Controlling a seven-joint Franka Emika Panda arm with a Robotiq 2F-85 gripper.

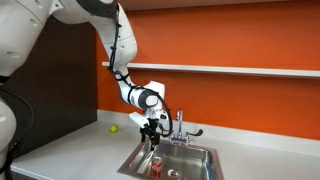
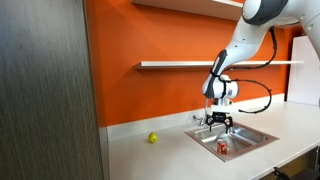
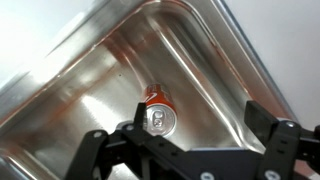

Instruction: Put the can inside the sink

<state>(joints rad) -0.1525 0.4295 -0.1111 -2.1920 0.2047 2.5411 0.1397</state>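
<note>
Gripper [image 3: 187,142] jaws spread wide, empty, hanging over sink [image 3: 80,70]; can [image 3: 158,110] sits inside it below jaws, clear of them; ball [image 1: 113,128] on counter [image 1: 70,150], well aside

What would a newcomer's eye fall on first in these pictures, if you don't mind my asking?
The bright orange wall behind the white counter stands out first. Next comes the red can sitting inside the steel sink, with the gripper hanging open just above it. A small yellow-green ball lies alone on the counter, well apart from the sink.
</note>
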